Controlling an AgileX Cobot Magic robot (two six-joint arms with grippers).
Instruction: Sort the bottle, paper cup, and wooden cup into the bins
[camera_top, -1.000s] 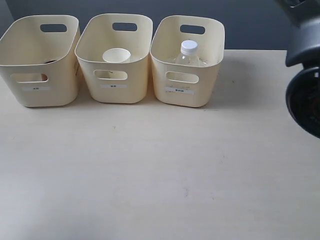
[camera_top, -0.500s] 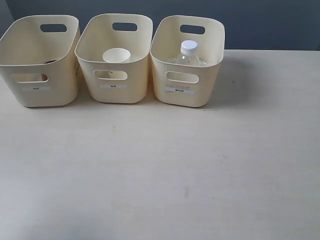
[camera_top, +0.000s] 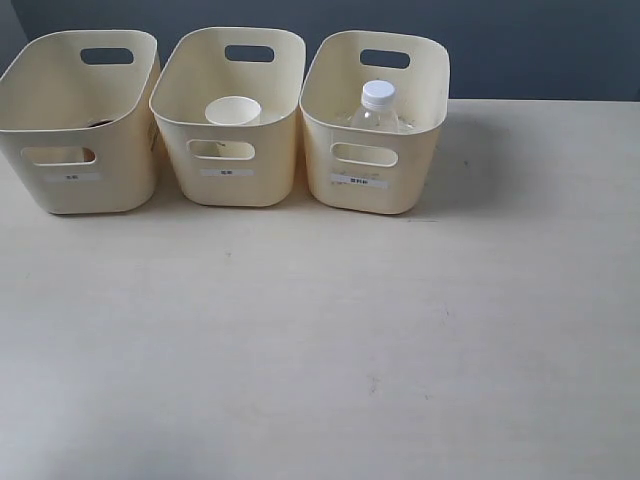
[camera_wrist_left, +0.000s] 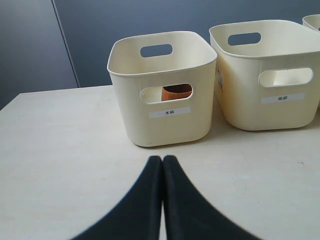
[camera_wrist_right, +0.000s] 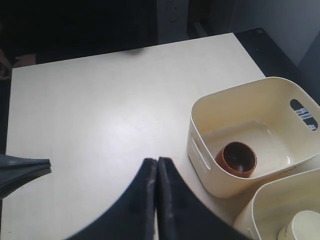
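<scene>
Three cream bins stand in a row at the table's back. The left bin (camera_top: 110, 190) holds the brown wooden cup (camera_wrist_right: 236, 158), upright, also showing through the handle cut-out as the wooden cup (camera_wrist_left: 176, 92). The white paper cup (camera_top: 233, 111) stands in the middle bin (camera_top: 270, 170). The clear bottle (camera_top: 377, 105) with its white cap stands in the right bin (camera_top: 320, 150). My left gripper (camera_wrist_left: 162, 159) is shut and empty, well above the table in front of the left bin (camera_wrist_left: 130, 115). My right gripper (camera_wrist_right: 157, 161) is shut and empty, above the table beside that bin (camera_wrist_right: 220, 182). Neither gripper shows in the exterior view.
The pale wooden table (camera_top: 320, 330) stretches in front of the bins. A grey wall (camera_top: 520, 40) runs behind them. A dark pointed part (camera_wrist_right: 25, 169) is well above the table in the right wrist view. The paper cup's rim (camera_wrist_right: 300, 227) shows in the neighbouring bin.
The dark right arm that stood at the right edge of the exterior view a second ago has left that view. Bins, cups and bottle have not moved.
</scene>
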